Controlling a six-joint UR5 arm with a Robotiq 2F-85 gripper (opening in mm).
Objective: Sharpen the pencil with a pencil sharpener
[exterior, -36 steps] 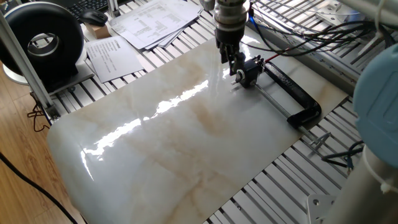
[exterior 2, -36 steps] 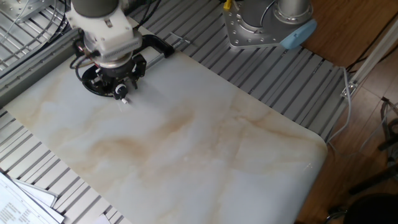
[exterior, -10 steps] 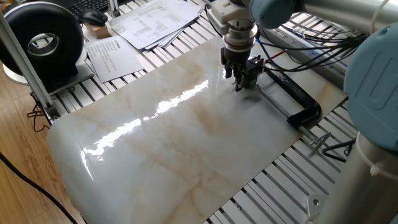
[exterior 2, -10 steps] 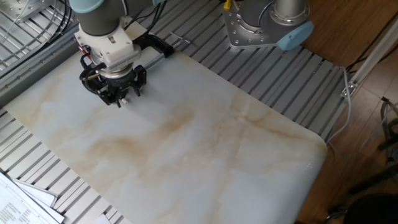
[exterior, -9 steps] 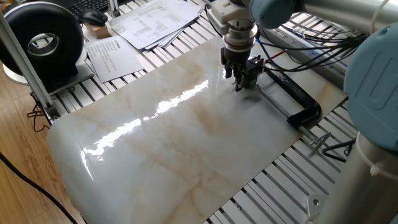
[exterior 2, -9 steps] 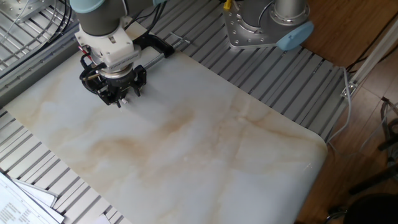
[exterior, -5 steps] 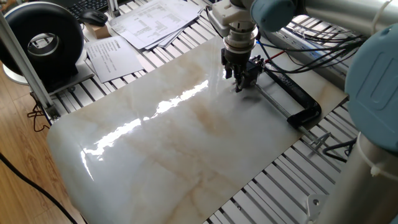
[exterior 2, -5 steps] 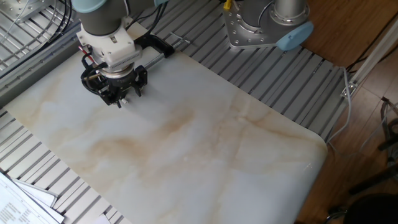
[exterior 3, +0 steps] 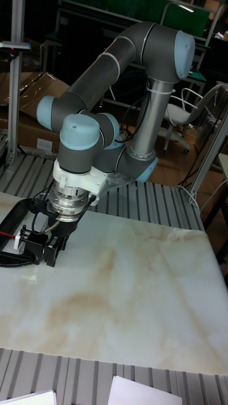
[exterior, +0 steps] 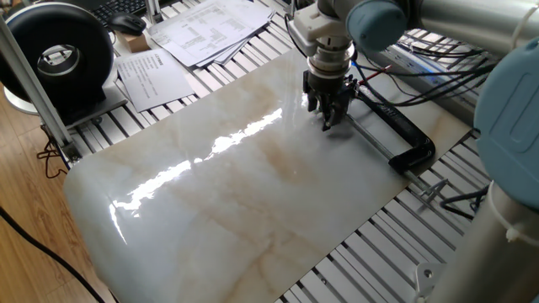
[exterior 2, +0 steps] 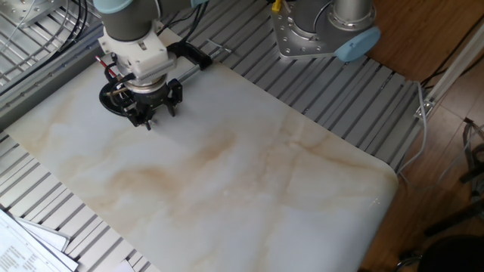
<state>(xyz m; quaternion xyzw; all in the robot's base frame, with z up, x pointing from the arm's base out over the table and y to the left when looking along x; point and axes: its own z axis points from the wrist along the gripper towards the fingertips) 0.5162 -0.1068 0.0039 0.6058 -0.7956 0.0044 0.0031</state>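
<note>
One thing matters as we work in the upper middle of the frame: keeping the pincer (exterior: 329, 118), whose grip we cannot tell, right next to the pencil sharpener (exterior 3: 30, 243) beside the clamp (exterior: 402, 132), on the worktop (exterior: 236, 202), pressing gently without tilting.

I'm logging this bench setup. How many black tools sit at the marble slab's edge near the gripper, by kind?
Long black C-shaped clamp: 1
Small black boxy pencil sharpener: 1
Total: 2
</note>
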